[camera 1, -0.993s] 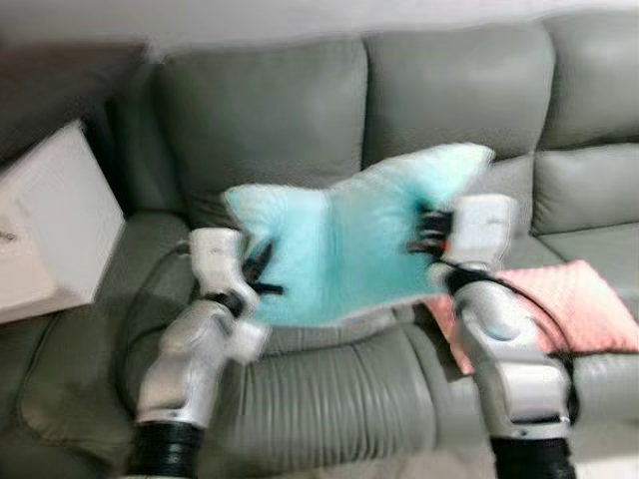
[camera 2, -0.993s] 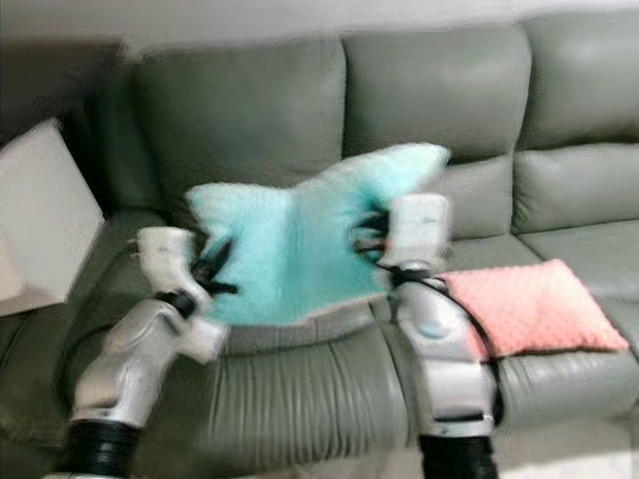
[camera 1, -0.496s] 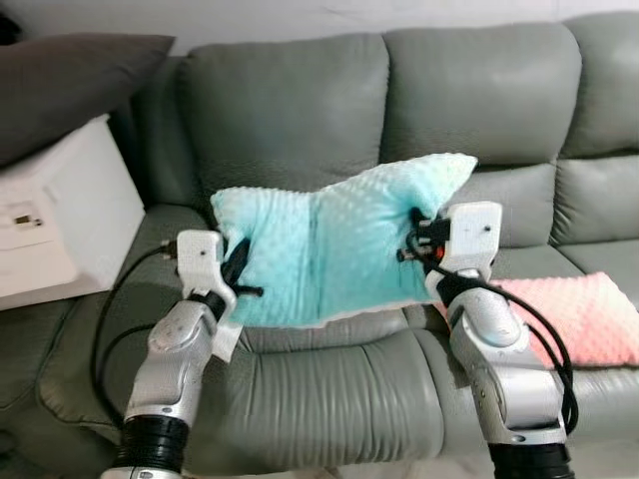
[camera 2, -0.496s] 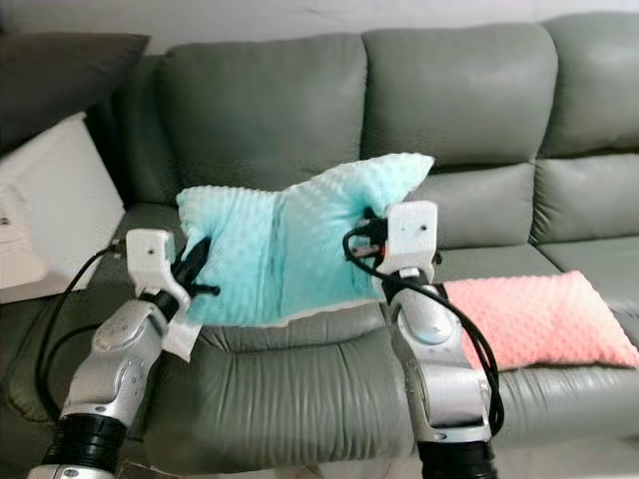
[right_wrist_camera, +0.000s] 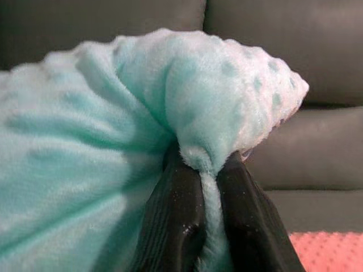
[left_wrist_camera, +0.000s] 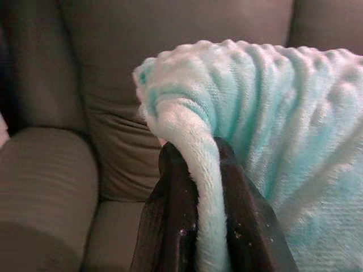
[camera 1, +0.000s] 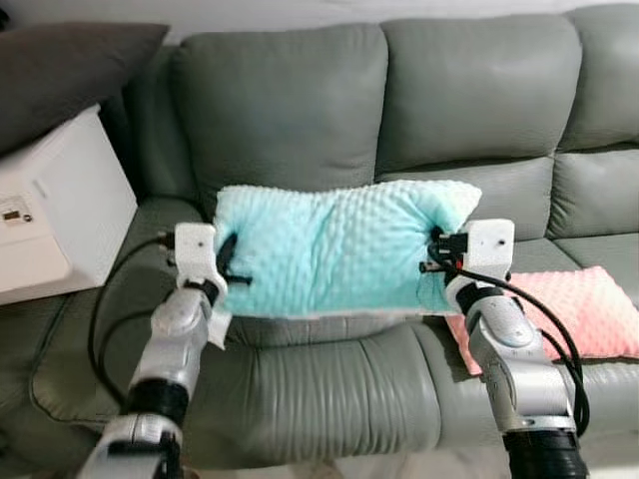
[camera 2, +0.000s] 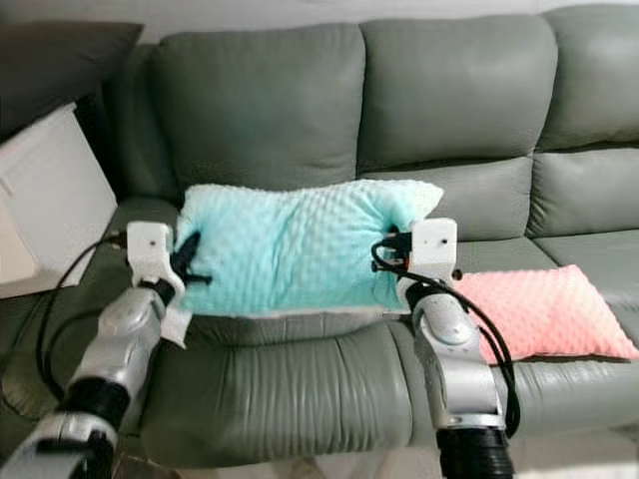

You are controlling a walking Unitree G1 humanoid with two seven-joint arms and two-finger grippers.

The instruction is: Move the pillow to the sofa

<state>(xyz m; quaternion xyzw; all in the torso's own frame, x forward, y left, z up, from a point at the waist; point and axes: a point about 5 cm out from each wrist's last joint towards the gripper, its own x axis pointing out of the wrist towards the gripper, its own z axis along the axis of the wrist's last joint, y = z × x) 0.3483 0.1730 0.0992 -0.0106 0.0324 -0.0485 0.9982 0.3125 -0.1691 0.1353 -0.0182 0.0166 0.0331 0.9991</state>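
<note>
Left eye view: both arms outstretched, left gripper (camera 1: pixel 232 271) and right gripper (camera 1: pixel 436 265) fingers pinching pillow (camera 1: pixel 334 249) ends above sofa (camera 1: pixel 329 379).

The two arms (camera 1: pixel 178 334) are silver metal with black cuffs. Each wrist has a white box (camera 1: pixel 489 245). Black cables (camera 1: pixel 544 329) run along them.

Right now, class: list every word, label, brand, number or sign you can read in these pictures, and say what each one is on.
No text here can be read.
White unit beside the sofa: a small dark mark on its front, too small and blurred to read.
Turquoise pillow, pink pillow: no lettering.
</note>
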